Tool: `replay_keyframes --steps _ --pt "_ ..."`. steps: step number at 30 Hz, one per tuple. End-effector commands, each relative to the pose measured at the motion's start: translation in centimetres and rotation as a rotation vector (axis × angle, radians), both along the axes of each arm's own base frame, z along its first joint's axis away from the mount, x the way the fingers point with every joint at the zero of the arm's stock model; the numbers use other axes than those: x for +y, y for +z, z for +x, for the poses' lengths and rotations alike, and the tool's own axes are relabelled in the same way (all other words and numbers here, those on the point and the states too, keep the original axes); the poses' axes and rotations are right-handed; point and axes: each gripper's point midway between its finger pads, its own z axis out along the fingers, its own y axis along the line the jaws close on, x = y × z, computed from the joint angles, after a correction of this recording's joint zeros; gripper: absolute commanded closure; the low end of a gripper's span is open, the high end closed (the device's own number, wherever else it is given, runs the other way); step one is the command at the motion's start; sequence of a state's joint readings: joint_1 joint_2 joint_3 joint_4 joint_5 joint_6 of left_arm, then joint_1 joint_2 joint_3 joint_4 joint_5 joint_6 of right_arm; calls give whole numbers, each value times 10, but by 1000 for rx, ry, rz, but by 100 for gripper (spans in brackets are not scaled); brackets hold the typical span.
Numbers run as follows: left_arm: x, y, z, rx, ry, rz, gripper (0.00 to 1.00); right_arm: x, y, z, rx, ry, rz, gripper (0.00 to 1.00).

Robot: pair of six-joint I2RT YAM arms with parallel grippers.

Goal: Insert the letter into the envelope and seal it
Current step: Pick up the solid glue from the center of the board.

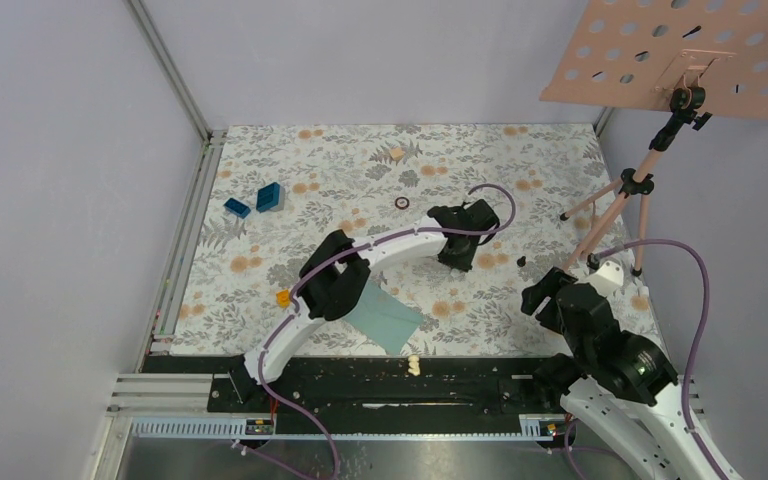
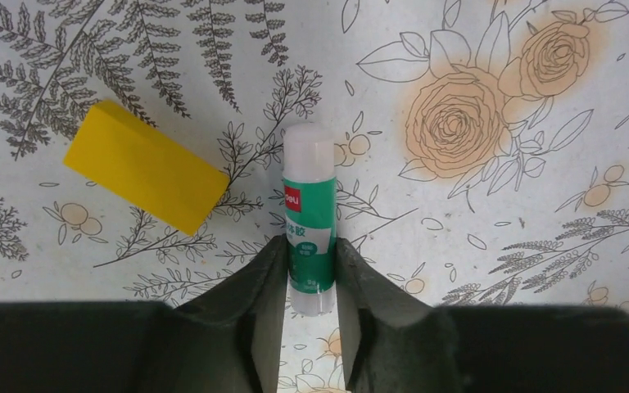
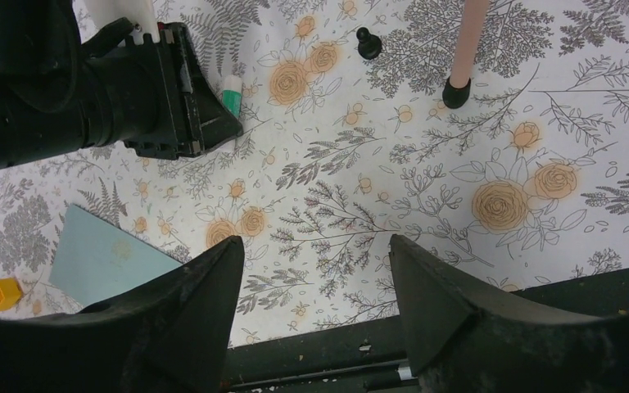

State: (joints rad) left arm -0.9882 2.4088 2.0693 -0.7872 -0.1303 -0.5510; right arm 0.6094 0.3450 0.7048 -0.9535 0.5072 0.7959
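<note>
Currently left end effector (image 2: 309, 246) clamped on glue stick (image 2: 309, 213) — right end effector (image 3: 315, 241) spread apart, empty — envelope (image 1: 385, 318) flat on desk (image 1: 360, 160), 7 o'clock from the left one.

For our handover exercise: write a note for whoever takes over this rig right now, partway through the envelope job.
Left gripper: jaws closed on the sides of the glue stick, which lies on the table.
Right gripper: jaws open, empty, above the table.
Envelope: flat near the front edge.
Letter: not visible, perhaps already inside.
To do: glue and seal the flap.
</note>
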Motion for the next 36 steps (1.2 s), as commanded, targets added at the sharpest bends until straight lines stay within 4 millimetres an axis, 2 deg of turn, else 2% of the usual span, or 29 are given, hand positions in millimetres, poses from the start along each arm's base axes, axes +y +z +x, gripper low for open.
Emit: replay_keyframes --steps 1,4,7,9,11,12,15,18,22,26,28,29,32,36 --pt "4 -2 2 -36 -4 49 81 -10 0 1 -10 -69 -1 26" --pt "-1 7 -7 -10 -36 -7 99 -11 -6 1 27 -75 -27 24" --pt "-3 27 -23 9 -111 -84 100 -7 -12 1 64 -68 -37 24" --pt "6 41 -32 13 -142 -103 100 -6 -15 2 76 -68 -42 24" --pt "8 57 -48 37 -211 -194 100 -3 -16 3 72 -59 -31 25" --pt "7 81 -57 35 -254 -284 100 -2 -16 4 63 -59 -18 26" --pt "12 118 -86 74 -356 -532 100 5 -7 7 21 -53 41 28" --pt "25 151 -110 92 -429 -693 100 17 9 13 -20 -16 103 29" --pt "38 194 -130 75 -493 -848 100 50 33 24 -87 116 189 29" --pt "51 239 -129 61 -472 -1026 100 85 56 31 -199 280 295 29" --pt "61 259 -123 45 -435 -1107 100 103 71 30 -274 370 367 29" --pt "65 268 -122 35 -424 -1142 100 113 86 30 -338 420 415 29" --pt "73 289 -130 33 -478 -1214 100 133 114 24 -444 526 526 27" --pt "80 300 -140 21 -521 -1227 100 154 146 23 -508 635 602 23"
